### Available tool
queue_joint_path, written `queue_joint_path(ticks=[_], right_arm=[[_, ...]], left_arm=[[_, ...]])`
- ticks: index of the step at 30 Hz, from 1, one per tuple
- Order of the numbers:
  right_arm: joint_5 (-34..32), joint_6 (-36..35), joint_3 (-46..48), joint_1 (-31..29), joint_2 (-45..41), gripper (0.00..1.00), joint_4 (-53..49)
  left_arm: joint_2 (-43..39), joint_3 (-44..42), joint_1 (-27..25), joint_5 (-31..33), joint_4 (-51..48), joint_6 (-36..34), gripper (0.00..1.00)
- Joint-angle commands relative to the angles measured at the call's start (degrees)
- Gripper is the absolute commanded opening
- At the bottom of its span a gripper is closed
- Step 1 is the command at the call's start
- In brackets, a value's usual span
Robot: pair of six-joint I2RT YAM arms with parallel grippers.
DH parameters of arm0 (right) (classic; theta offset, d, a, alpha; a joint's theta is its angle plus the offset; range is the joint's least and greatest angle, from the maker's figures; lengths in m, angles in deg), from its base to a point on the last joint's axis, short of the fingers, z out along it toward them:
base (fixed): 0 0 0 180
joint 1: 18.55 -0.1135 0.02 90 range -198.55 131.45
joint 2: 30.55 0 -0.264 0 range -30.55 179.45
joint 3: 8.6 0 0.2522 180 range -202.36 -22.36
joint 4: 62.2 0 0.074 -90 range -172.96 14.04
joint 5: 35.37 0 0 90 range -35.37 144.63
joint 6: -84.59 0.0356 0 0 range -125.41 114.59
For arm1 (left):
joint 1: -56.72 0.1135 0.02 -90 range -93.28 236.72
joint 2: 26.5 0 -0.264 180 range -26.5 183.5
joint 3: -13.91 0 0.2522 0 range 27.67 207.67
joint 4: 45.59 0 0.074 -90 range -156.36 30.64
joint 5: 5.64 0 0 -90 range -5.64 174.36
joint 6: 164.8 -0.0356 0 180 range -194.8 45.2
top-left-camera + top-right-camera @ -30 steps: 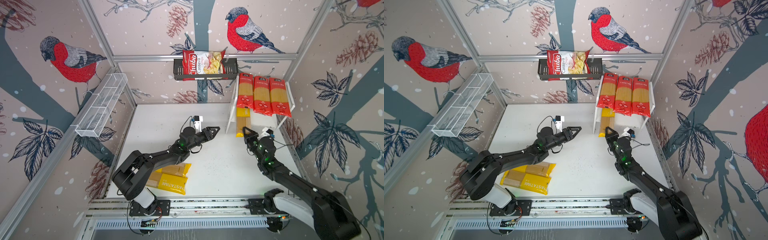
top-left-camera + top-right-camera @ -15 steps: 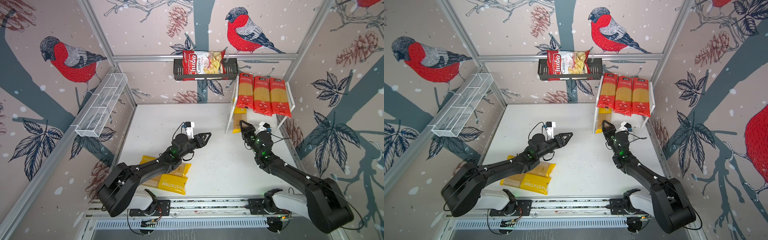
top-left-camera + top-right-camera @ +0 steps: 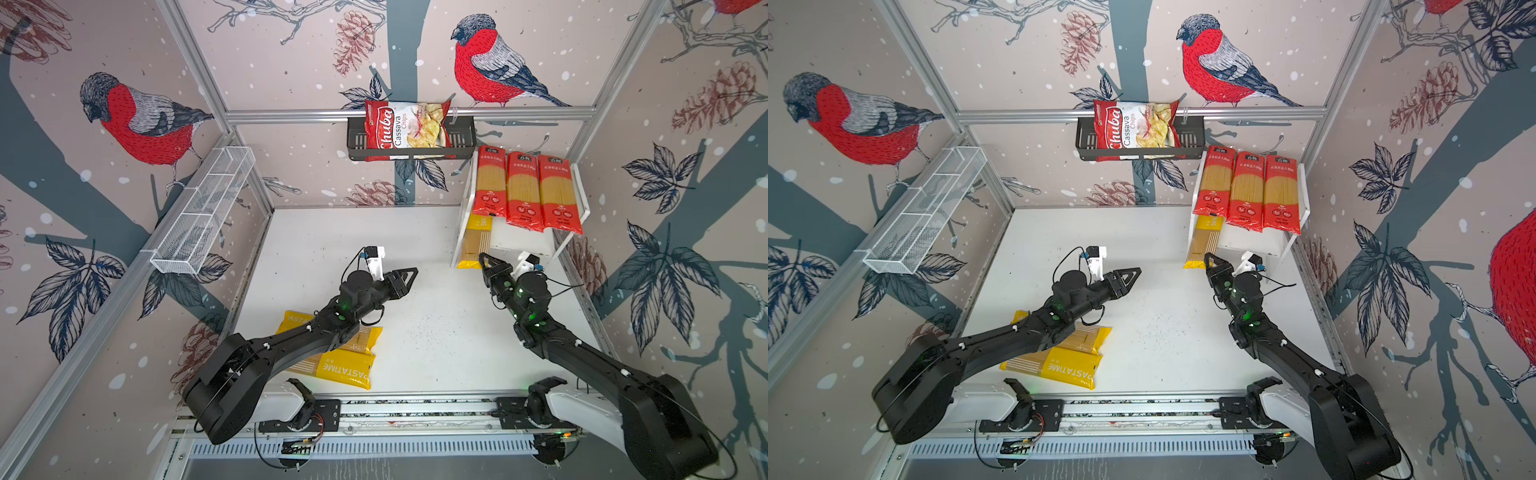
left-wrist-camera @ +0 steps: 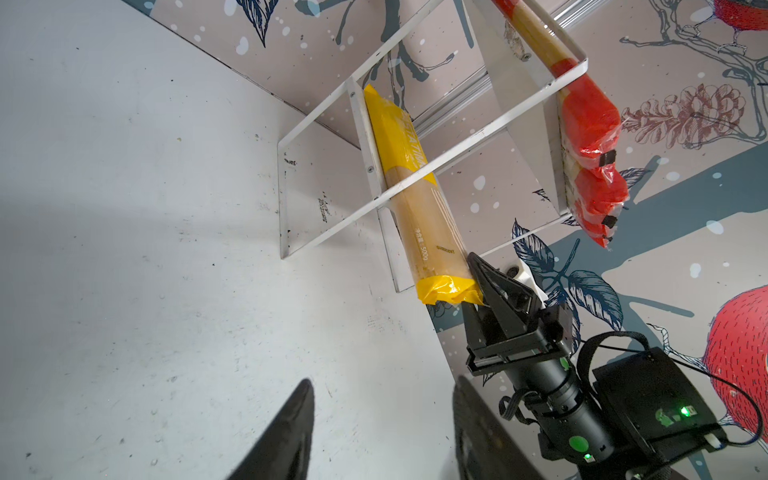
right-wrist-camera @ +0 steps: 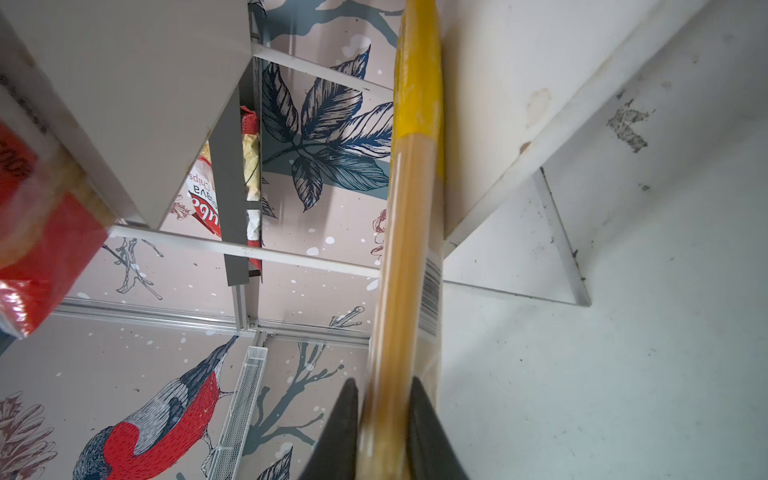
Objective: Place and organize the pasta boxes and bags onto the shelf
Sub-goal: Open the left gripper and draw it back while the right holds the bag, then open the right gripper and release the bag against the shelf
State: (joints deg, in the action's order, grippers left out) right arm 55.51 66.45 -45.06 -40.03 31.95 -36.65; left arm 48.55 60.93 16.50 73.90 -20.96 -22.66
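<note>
Packet (image 3: 473,241) end at shelf (image 3: 519,243) front edge, right hand (image 3: 481,257) pinching

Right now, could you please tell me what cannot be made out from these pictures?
Loose yellow packets: partly covered by the left arm in both top views.
Shelved yellow packet: far end hidden beneath the red packets on the shelf in both top views.
Right gripper: right wrist view blurs around it; that it grips that packet is still clear.
</note>
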Motion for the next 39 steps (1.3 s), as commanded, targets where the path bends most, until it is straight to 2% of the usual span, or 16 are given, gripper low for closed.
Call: queue_joint_path(ticks=[1, 5, 9, 13, 19, 26, 29, 32, 39], right_arm=[[-0.1, -3.0, -2.4, 1.3, 1.8, 0.14, 3.2], [2.3, -3.8, -5.6, 4.5, 5.7, 0.10, 5.2], [5.1, -5.2, -9.5, 7.0, 9.0, 0.12, 4.4], [7.5, -4.7, -9.3, 8.5, 10.5, 0.27, 3.7], [8.6, -5.8, -7.4, 9.3, 5.8, 0.48, -3.0], [11.0, -3.8, -3.0, 9.4, 2.6, 0.65, -4.9], [12.3, -3.0, -2.2, 9.0, 2.1, 0.65, -4.1], [10.9, -3.4, -2.0, 7.9, 2.1, 0.65, -3.0], [10.6, -3.2, -4.8, 7.8, 8.3, 0.50, 1.4]], left_arm=[[-0.6, -0.4, 0.1, 0.4, 1.0, -0.7, 0.53], [-1.0, -0.7, 0.1, 0.6, 0.4, -1.2, 0.53], [-1.5, -0.8, 0.1, 1.2, 0.0, -1.4, 0.53], [-1.9, -1.2, 0.1, 1.5, -0.2, -1.4, 0.53], [-2.0, -1.4, 0.1, 1.5, -0.4, -1.6, 0.53], [-1.6, -1.6, 0.1, 1.2, 0.2, -1.2, 0.53], [-1.7, -1.6, 0.0, 1.3, 0.2, -1.1, 0.53], [-1.8, -1.7, -0.2, 1.5, 0.1, -1.1, 0.53], [-1.4, -1.2, -0.9, 1.6, 0.2, -1.0, 0.53]])
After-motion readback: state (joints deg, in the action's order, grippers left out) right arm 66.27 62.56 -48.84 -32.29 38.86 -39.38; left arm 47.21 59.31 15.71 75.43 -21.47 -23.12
